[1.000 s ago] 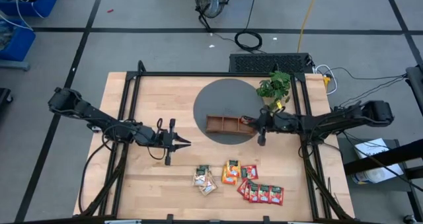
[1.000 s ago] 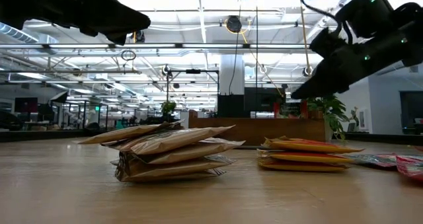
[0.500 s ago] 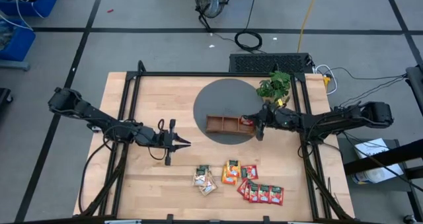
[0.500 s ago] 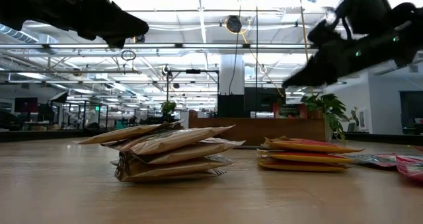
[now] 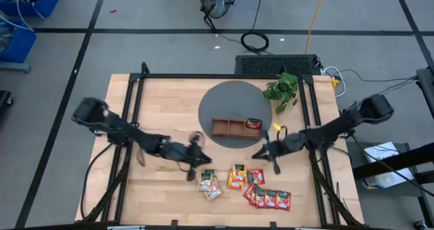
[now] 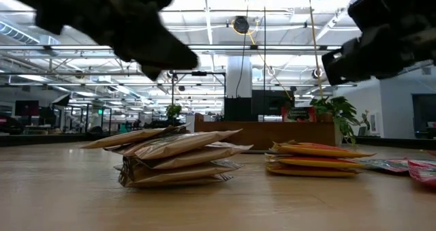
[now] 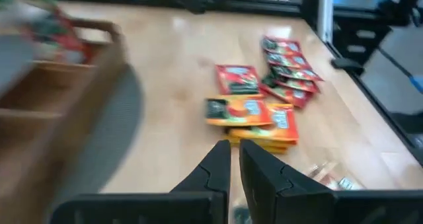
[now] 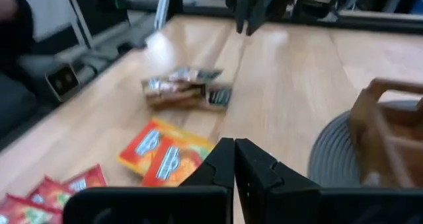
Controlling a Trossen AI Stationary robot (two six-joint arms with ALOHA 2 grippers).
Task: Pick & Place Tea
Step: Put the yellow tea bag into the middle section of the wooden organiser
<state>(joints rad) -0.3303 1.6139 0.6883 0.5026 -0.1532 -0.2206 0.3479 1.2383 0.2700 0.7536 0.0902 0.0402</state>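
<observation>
Two arms over a wooden table (image 5: 156, 101), tea packets in piles beside a tray

The tray (image 5: 235, 127) sits on a grey mat (image 5: 227, 101) with one red packet (image 5: 253, 123) in its end slot; the other tea packets (image 5: 237, 176) lie in piles in front of the tray; the left claw (image 5: 203, 160), fingers nearly together and empty, hangs over the pale pile (image 5: 209, 184); the right claw (image 5: 260, 153), pinched closed and empty, is between tray and piles

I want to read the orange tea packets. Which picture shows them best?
The left wrist view: the orange tea packets fill the middle, labels up. The high view shows them tiny, the low view edge-on, the right wrist view tilted and partly behind the fingers.
</observation>
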